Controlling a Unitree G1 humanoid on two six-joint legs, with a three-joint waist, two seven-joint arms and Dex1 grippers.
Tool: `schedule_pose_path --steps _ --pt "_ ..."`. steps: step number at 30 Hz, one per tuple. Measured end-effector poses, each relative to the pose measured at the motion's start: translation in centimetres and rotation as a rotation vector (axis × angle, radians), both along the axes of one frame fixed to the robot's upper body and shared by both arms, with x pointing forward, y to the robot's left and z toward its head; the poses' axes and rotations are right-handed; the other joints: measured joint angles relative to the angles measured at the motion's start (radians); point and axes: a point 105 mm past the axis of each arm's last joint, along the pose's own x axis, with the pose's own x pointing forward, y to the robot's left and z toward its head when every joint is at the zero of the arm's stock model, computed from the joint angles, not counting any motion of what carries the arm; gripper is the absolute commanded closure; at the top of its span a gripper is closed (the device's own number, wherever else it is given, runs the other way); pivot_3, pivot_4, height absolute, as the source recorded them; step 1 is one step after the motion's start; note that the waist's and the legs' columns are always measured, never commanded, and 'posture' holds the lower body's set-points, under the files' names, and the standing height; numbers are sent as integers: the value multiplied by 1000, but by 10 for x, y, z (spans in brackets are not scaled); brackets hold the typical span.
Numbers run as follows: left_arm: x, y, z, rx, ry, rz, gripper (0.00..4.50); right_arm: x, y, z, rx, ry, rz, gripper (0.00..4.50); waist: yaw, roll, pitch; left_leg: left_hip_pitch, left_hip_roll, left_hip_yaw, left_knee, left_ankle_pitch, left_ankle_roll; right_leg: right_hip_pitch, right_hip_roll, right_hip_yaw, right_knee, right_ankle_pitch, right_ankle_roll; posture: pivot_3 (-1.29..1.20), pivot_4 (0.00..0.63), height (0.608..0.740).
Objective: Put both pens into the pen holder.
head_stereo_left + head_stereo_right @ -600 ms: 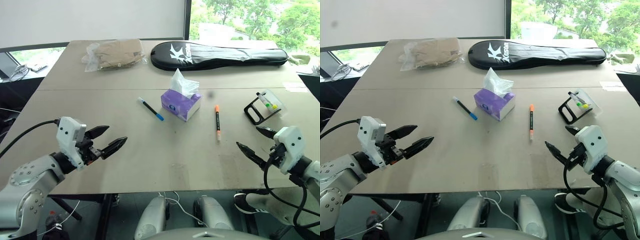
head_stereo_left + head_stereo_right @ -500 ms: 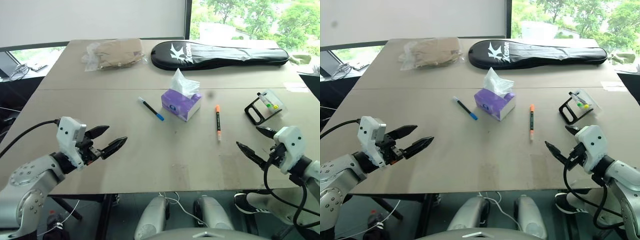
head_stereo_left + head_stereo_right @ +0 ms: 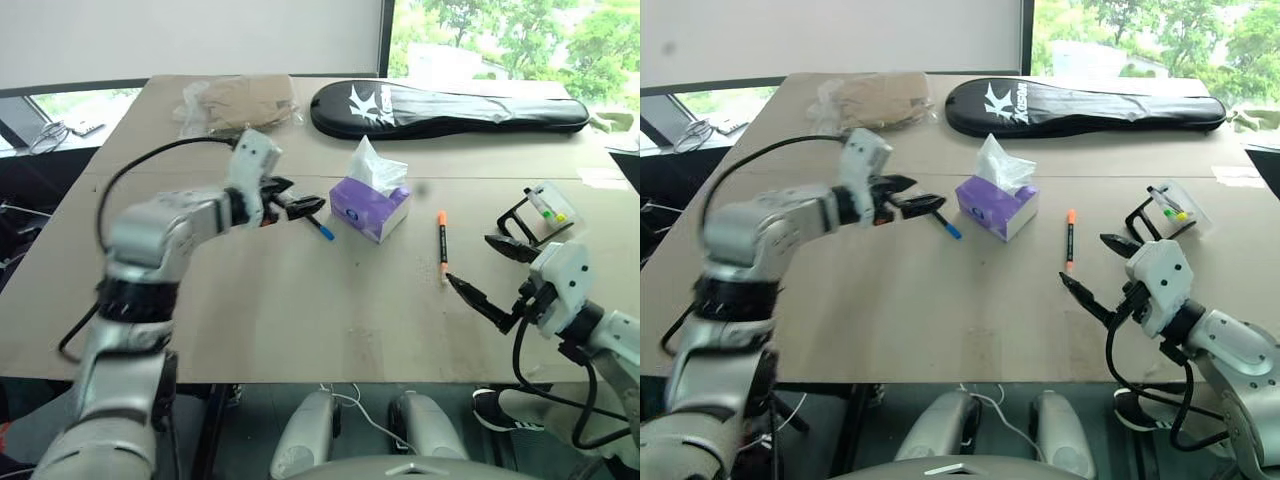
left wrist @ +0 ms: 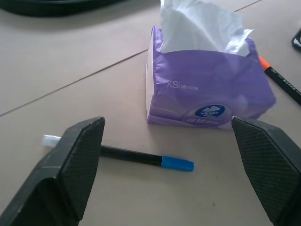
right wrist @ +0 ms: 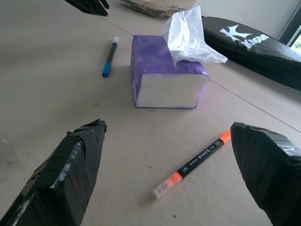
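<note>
The black pen (image 4: 141, 157), blue at one end and white-tipped at the other, lies flat on the table just left of the purple tissue box. My left gripper (image 3: 307, 193) hovers open over its white-tipped end, and nothing is between the fingers. The orange pen (image 3: 441, 245) lies right of the box, pointing toward me. My right gripper (image 3: 468, 259) stands open close to its near end, not touching it. The pen holder (image 3: 535, 213), a clear box in a black frame, sits at the table's right side beyond the right gripper.
The purple tissue box (image 3: 370, 205) stands between the two pens. A long black racket bag (image 3: 450, 108) and a clear plastic bag of tan cloth (image 3: 240, 100) lie along the far edge. The near half of the table is bare wood.
My left arm has swung from the table's near-left edge forward and right, to above the black pen. The right gripper has edged toward the orange pen. Both stay open.
</note>
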Motion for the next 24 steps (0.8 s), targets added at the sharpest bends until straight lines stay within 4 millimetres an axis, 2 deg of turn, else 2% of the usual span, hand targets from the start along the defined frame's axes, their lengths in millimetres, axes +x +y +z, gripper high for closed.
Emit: schedule_pose_path --steps 3,5,6,8,9,10,13,14,15,16,20,23,24 --pt "35 -21 -16 68 32 10 61 1 3 -1 -5 -9 -7 0 2 -1 0 -2 -2 -1 0 0 -1 0 -1 -1 0 0 0 0 150 740" --pt "46 -32 -25 70 47 -2 61 1 2 -4 -7 -8 -30 0 -1 -1 1 -2 -2 -1 0 2 -3 -1 -2 -1 -1 0 1 0 150 740" --pt "52 -40 -24 64 42 -12 590 1 2 -4 -7 -11 -46 0 -1 -1 1 -3 -2 -1 0 2 -3 -1 -2 0 -1 -1 1 0 150 740" --pt "57 -49 -22 46 30 -33 1261 0 4 -3 -8 -25 -59 0 -3 -1 1 -4 -2 0 0 2 -3 -2 -4 0 -1 -1 1 0 150 740" --pt "57 -50 -23 44 28 -41 1524 -1 6 -3 -8 -29 -58 0 -4 -1 1 -3 -2 0 0 2 -3 -2 -4 0 -1 -1 2 0 150 740" --pt "58 -51 -24 50 23 -54 2127 -3 7 -3 -11 -33 -66 0 -6 -1 1 -3 -1 0 0 2 -3 -2 -4 0 -1 -1 2 0 150 740" --pt "56 -53 -27 20 17 -101 3410 -7 7 -1 -10 -47 -104 0 -9 -1 1 -3 -2 0 0 0 0 -2 -3 0 1 -1 2 0 150 740" --pt "55 -52 -27 19 15 -106 3649 -8 7 -1 -11 -53 -112 0 -10 -1 1 -3 -2 0 1 0 1 -2 -3 0 1 -1 2 0 150 740" --pt "55 -52 -27 18 13 -116 4154 -8 6 -1 -13 -54 -121 0 -11 -1 1 -3 -2 0 1 0 1 -2 -2 0 2 -1 2 0 150 740" --pt "54 -52 -26 12 11 -129 4410 -9 6 -2 -11 -54 -131 0 -12 -1 1 -3 -2 -1 1 0 1 -2 -2 0 3 -1 2 0 150 740" --pt "47 -62 -17 -117 19 -218 4485 -7 7 -2 -12 -61 -150 0 -16 -2 1 -3 -3 -1 2 0 1 -2 -2 -1 4 -1 2 0 150 740" --pt "43 -66 7 -267 -3 -275 4485 -5 10 1 -9 -78 -145 0 -26 -2 1 -4 -3 -1 2 0 1 -4 -2 0 5 -1 2 0 150 740" --pt "42 -61 24 -336 -28 -276 4485 -4 10 3 -8 -87 -144 0 -33 -2 1 -4 -2 0 2 0 1 -5 -3 1 6 -1 2 0 150 740"
